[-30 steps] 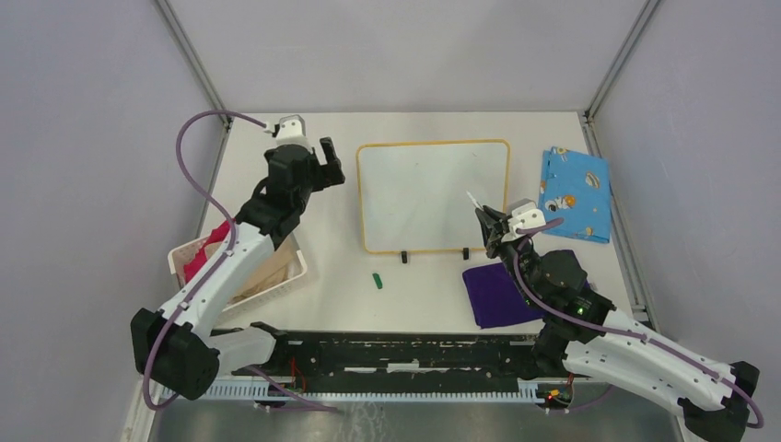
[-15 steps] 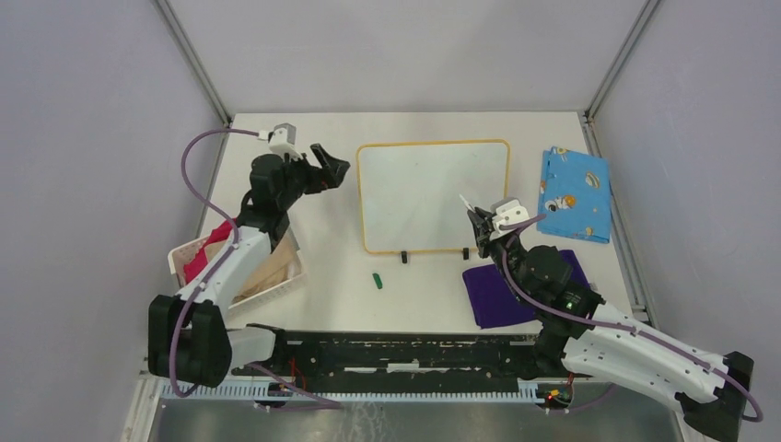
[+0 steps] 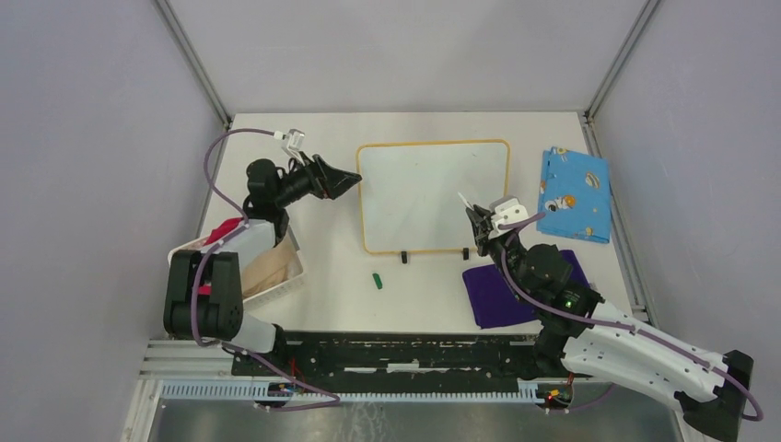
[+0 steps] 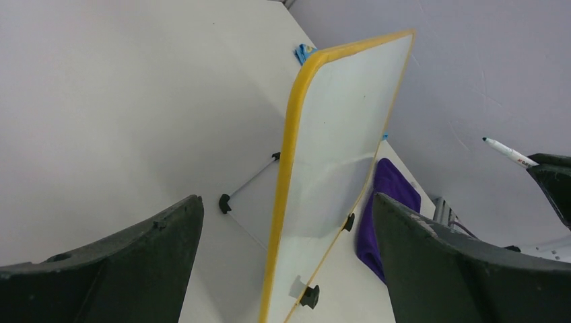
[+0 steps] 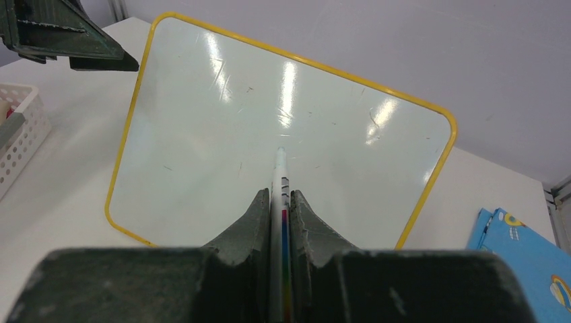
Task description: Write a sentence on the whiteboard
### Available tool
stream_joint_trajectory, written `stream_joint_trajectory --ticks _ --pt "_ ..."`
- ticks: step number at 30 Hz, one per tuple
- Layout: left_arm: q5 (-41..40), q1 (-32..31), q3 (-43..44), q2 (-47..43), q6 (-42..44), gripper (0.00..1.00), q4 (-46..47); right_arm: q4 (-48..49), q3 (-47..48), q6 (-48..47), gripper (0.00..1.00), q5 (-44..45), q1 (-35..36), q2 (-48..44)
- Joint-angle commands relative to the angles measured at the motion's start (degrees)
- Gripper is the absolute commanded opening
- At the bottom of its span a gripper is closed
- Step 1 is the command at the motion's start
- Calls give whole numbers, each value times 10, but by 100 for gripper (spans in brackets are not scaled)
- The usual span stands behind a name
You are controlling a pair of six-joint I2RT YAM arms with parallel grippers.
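At the near-right corner of the whiteboard: right pincer clamped on a thin white marker, tip toward the board | whiteboard: glossy white, rounded corners, yellow rim, propped on black feet on the worktop | at its left edge: left pincer spread wide, contact unclear

I counted 1 whiteboard on the 1 table, with 2 small black feet showing along its near edge, and 1 marker. There were 2 grippers in all, the left gripper and the right gripper. Cloths lying loose on the tabletop came to 2, the blue patterned cloth and the purple cloth, besides 1 pink cloth inside the 1 white basket, and 1 small green piece lay by itself.
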Motion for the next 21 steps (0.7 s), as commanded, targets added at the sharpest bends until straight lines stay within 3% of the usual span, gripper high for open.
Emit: stream_joint_trajectory --ticks 1,9,12,16,21 --pt "79 1 -5 35 -25 98 109 35 23 -3 0 -10 2 5" --pt "135 0 -6 105 -46 86 197 39 24 -1 0 -17 2 14" --pt "156 -1 -8 146 -104 81 292 41 25 -2 0 -18 3 17" --pt "172 -7 -4 213 -251 74 502 43 26 -6 0 -20 2 22" --pt "193 -11 18 247 -288 70 557 42 25 -10 0 -20 2 22"
